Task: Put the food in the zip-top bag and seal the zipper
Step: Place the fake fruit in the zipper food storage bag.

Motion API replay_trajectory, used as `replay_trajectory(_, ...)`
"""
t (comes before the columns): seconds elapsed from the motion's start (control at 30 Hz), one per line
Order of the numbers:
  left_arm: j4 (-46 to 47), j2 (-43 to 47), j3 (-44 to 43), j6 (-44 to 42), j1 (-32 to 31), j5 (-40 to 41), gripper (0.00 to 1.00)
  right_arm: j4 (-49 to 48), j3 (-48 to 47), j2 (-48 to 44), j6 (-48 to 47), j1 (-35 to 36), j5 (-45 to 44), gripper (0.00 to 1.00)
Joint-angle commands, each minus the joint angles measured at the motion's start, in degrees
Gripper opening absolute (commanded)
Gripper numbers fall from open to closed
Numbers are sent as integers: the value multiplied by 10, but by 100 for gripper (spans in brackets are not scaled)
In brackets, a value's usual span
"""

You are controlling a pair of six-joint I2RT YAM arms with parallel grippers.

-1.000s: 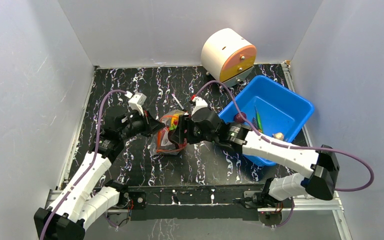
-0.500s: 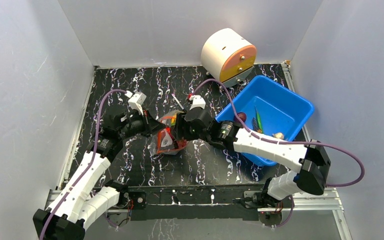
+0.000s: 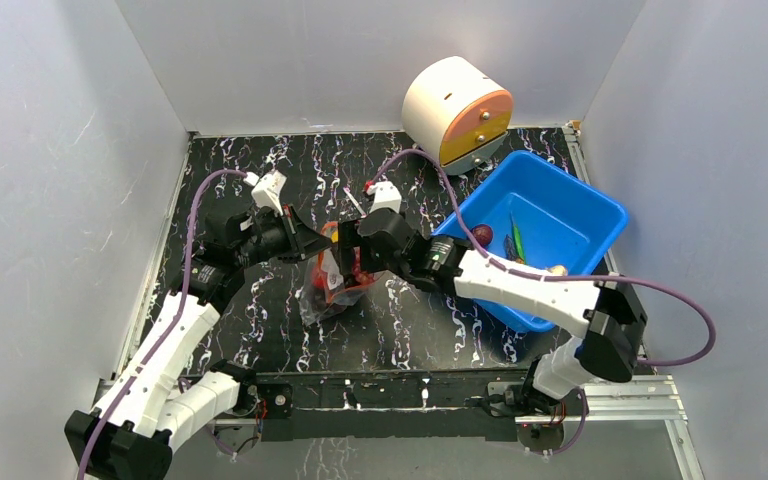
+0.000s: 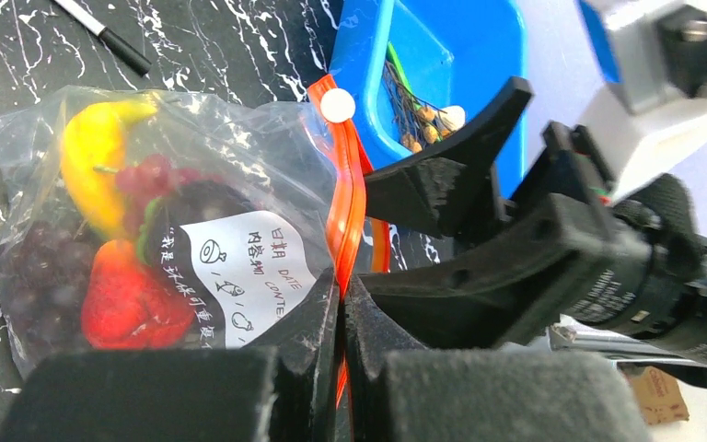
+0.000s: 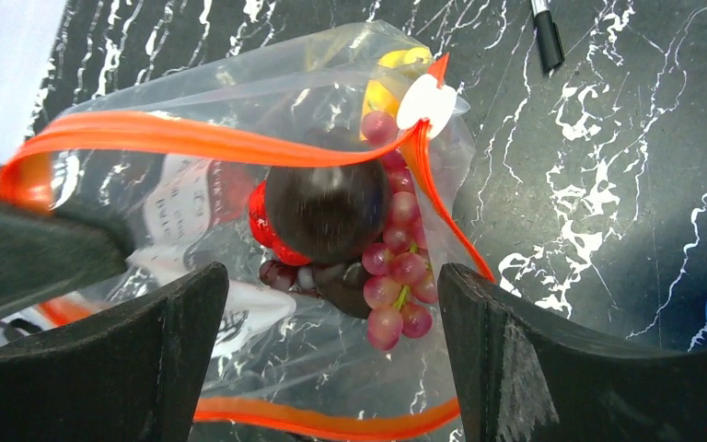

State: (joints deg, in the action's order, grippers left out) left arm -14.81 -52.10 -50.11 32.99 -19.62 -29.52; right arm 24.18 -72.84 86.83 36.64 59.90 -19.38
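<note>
At the middle of the black marbled table (image 3: 260, 330), the left gripper (image 4: 341, 293) is clamped on the orange zipper (image 4: 345, 193) of the clear zip-top bag (image 4: 175, 230), pinching the strip between closed fingers. The bag holds a yellow banana (image 4: 92, 157), a red fruit (image 4: 133, 304) and purple grapes (image 5: 396, 276). Its mouth gapes open. The right gripper (image 5: 330, 272) hangs over that mouth, fingers spread wide on either side, gripping nothing. Beyond lie a black pen (image 5: 545, 32) and a blue bin (image 3: 570, 215).
</note>
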Motion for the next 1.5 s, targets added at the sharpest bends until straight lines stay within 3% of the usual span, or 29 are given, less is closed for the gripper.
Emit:
replay_trajectory(0.0,6,13,-15,18,-1,10,0,-8,-4,-61,-5,1,14,80)
replay_trajectory(0.17,14,8,-7,21,-1,5,0,-9,10,-92,30,1,39,69)
replay_trajectory(0.27,15,9,-7,20,-1,5,0,-11,24,-105,50,1,35,56)
replay_trajectory(0.5,23,20,3,23,-1,10,0,-54,88,-138,32,1,-48,30)
replay_trajectory(0.67,13,20,0,11,-1,15,0,-8,76,-124,54,1,-76,34)
replay_trajectory(0.9,30,32,13,-1,-1,1,0,-33,89,-115,76,-8,-34,41)
replay_trajectory(1.1,48,37,16,10,-1,-16,0,-55,109,-106,103,-9,-25,40)
replay_trajectory(1.2,82,44,29,13,-1,-45,0,-64,102,-97,88,-8,-29,34)
replay_trajectory(1.3,171,69,72,31,-1,-87,0,-76,95,-93,52,-9,-43,15)
replay_trajectory(1.4,276,88,119,54,-1,-152,14,-128,102,-106,-16,-9,-34,0)
replay_trajectory(1.47,295,91,120,44,-1,-185,35,-168,104,-118,-85,-11,-2,0)
